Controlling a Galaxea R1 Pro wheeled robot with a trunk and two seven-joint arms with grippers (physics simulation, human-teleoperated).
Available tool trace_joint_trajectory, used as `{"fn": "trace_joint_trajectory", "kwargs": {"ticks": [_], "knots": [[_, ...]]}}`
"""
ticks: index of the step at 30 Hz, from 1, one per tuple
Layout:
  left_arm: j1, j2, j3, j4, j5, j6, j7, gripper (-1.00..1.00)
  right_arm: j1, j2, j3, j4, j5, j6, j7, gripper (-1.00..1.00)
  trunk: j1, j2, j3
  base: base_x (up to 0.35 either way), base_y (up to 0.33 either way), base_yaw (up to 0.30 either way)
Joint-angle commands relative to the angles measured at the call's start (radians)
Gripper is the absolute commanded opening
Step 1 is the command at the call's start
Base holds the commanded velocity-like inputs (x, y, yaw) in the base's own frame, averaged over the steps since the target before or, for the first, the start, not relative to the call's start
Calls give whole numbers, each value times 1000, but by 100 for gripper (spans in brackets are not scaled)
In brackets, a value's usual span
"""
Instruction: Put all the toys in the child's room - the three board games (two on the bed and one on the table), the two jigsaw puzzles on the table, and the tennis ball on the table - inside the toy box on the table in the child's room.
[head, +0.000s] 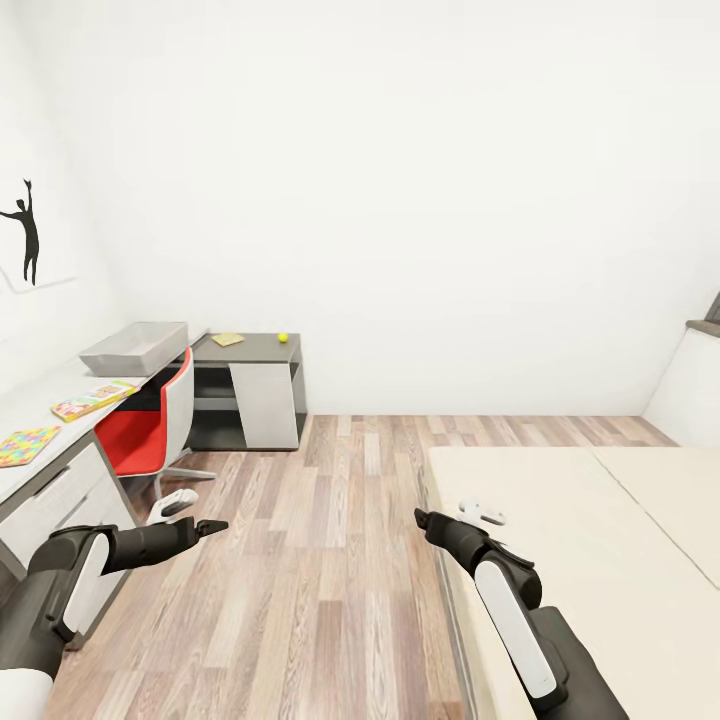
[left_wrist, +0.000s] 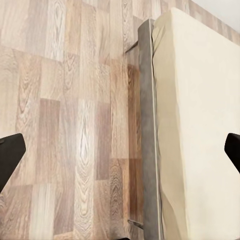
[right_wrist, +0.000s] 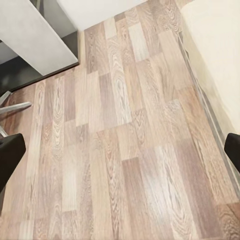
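Observation:
The toy box (head: 132, 347), a shallow grey tray, stands at the far end of the pale table (head: 40, 400) on the left. Nearer on that table lie a long red-yellow-green board game (head: 92, 401) and a bright jigsaw puzzle (head: 27, 445). On the lower dark cabinet (head: 258, 350) beyond sit a small flat yellowish item (head: 228, 339), too small to identify, and the tennis ball (head: 283, 338). The cream bed (head: 570, 540) fills the right. My left gripper (head: 215, 525) (left_wrist: 120, 152) and right gripper (head: 425, 520) (right_wrist: 120, 152) hang open over the wood floor, holding nothing.
A red swivel chair (head: 150, 425) stands between the table and the cabinet. A white drawer unit (head: 55, 500) sits under the table beside my left arm. Wood floor (head: 330, 560) runs between table and bed. The bed's grey frame edge (left_wrist: 147, 125) lies under the left wrist.

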Motion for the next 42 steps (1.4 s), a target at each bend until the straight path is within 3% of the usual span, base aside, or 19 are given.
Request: {"fn": "trace_joint_trajectory", "kwargs": {"ticks": [1,42], "knots": [[-1,-1,1,0,3,7,-1,100,-1,0,1,-1,-10,1,-10,100,1,-2,-2,-2,-58,0],[-1,-12,1,0,2,7,1,100,-1,0,1,-4,-10,1,-10,100,1,-2,-2,0,-28,0]]}}
